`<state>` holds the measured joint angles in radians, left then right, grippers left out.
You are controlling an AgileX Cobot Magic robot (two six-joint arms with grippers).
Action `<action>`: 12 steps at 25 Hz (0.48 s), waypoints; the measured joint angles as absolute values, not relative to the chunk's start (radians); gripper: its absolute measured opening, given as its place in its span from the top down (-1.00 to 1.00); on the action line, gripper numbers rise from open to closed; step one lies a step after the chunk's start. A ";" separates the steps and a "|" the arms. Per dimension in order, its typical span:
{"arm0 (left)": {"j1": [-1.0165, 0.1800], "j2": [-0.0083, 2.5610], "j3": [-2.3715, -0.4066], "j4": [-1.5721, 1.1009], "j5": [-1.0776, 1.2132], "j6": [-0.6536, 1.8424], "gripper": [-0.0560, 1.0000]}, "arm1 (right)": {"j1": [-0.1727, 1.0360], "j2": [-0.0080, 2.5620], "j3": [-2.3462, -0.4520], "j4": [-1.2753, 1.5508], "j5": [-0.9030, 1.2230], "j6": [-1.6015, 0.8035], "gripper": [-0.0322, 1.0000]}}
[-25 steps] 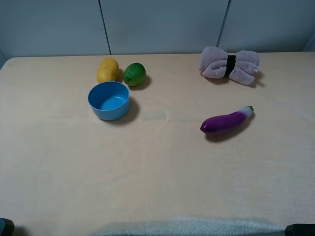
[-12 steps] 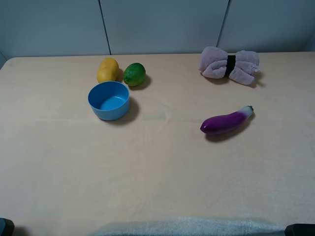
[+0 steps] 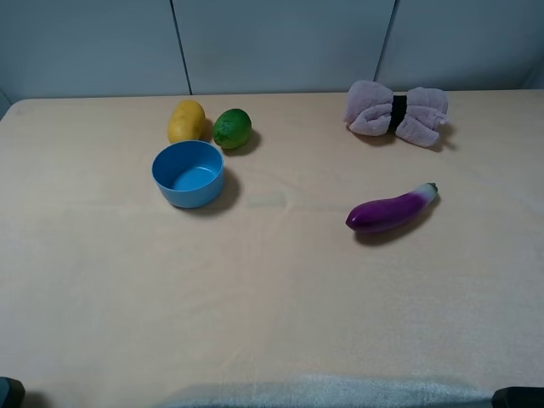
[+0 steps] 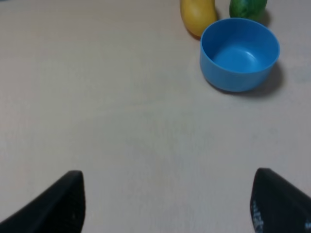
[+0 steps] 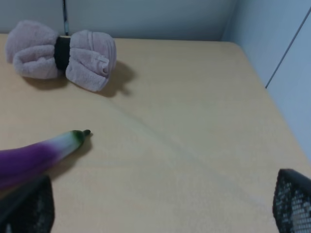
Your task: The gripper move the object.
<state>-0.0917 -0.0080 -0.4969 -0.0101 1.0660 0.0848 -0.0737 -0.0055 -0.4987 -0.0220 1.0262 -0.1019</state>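
So the light-blue bowl (image 3: 188, 173) sits upright and empty on the beige table (image 3: 272, 289), and I'll use it as the anchor for everything else. Just behind the bowl, toward the back wall, there's a yellow lemon (image 3: 186, 121) and a green lime (image 3: 232, 128) side by side, close enough that they look like they're touching or nearly so. Both are just beside the bowl's far rim, but I can't tell if either one actually touches it. In the left wrist view the lemon (image 4: 197, 14) looks tucked right up against the bowl (image 4: 239, 54) edge, with the lime (image 4: 248, 7) a bit off to the side.

Well apart from the bowl, across the table on the other side, lies a purple eggplant (image 3: 392, 208) on its side, its pale green-tipped stem end pointing away from the bowl. Farther back from the eggplant is a pinkish rolled towel (image 3: 396, 111) cinched in the middle with a black band.

The left gripper (image 4: 167, 204) hangs over bare table well short of the bowl, its two dark fingers spread wide with nothing between them. The right gripper (image 5: 160, 204) is also spread wide and holding nothing, with the eggplant (image 5: 41, 154) stem end near one finger and the towel (image 5: 63, 53) beyond it.
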 joint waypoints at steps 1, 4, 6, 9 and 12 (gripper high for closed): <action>-0.092 -0.008 -0.497 -0.010 1.066 0.085 -0.55 | -0.074 -0.005 -0.499 -0.022 1.026 -0.102 -0.39; -0.092 -0.008 -0.497 -0.010 1.066 0.085 -0.55 | -0.074 -0.005 -0.499 -0.022 1.026 -0.102 -0.39; -0.092 -0.008 -0.497 -0.010 1.066 0.085 -0.55 | -0.074 -0.005 -0.499 -0.022 1.026 -0.102 -0.39; -0.092 -0.008 -0.497 -0.010 1.066 0.085 -0.55 | -0.074 -0.005 -0.499 -0.022 1.026 -0.102 -0.39; -0.092 -0.008 -0.497 -0.010 1.066 0.085 -0.55 | -0.074 -0.005 -0.499 -0.022 1.026 -0.102 -0.39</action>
<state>-0.0917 -0.0080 -0.4969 -0.0101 1.0660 0.0848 -0.0737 -0.0055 -0.4987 -0.0220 1.0262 -0.1019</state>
